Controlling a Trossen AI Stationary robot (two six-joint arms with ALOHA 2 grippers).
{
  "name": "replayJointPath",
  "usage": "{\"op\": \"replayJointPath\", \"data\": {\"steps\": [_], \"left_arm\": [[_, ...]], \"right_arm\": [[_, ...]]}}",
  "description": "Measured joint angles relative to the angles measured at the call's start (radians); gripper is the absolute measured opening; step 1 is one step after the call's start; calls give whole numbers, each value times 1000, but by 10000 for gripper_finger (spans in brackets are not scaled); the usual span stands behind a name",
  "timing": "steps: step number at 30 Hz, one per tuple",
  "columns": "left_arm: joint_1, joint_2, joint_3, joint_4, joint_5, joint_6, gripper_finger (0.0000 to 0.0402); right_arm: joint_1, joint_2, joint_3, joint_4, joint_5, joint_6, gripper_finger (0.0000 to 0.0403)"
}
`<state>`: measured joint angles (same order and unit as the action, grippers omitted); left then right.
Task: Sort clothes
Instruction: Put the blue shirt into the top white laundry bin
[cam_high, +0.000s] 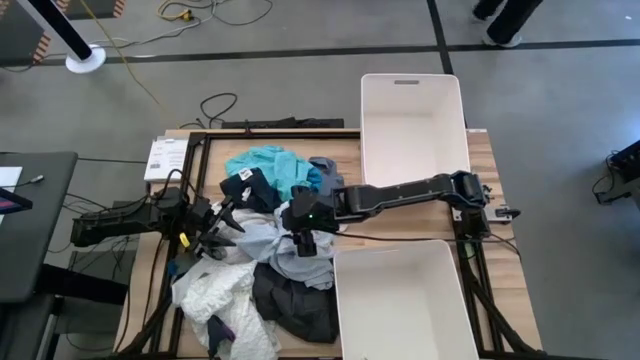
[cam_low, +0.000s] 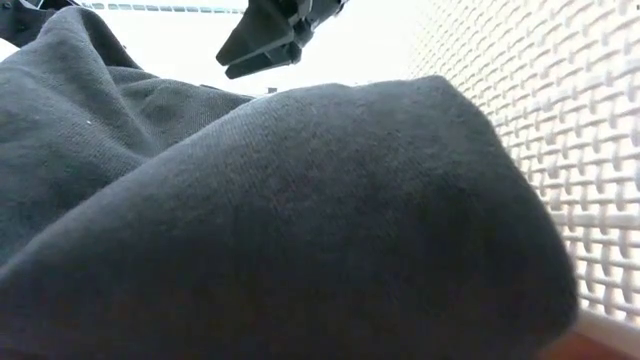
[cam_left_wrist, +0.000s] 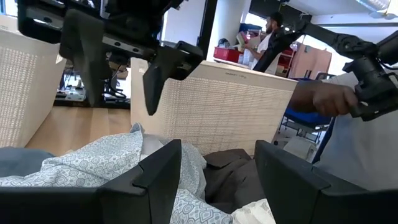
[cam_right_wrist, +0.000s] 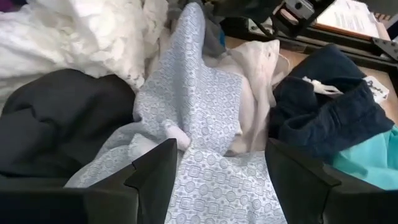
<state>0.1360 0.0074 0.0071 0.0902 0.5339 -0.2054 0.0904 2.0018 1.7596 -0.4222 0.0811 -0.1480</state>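
Note:
The clothes lie in a heap on the table's left half: a teal piece, a dark navy one, a pale blue patterned one, a white lacy one and a dark grey one. My right gripper hangs open over the pale blue patterned garment, slanting down, its fingers clear of the cloth. In the left wrist view that gripper shows above the garment. My left gripper waits open and level at the heap's left side.
One white bin stands at the far right, and another at the near right, its mesh wall beside the dark grey garment. A paper sheet lies at the far left corner. People stand beyond the table.

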Motion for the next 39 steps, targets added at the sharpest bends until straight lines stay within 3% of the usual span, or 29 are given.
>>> {"op": "replayJointPath", "data": {"steps": [6,17,28,39], "left_arm": [[0,0,0,0,0,0,199],[0,0,0,0,0,0,199],[0,0,0,0,0,0,199],[0,0,0,0,0,0,199]], "right_arm": [[0,-23,14,1,0,-27,263],[-1,-241,35,26,30,-38,263],[50,-443,35,-158,35,-8,263],[33,-412,35,-320,50,77,262]]}}
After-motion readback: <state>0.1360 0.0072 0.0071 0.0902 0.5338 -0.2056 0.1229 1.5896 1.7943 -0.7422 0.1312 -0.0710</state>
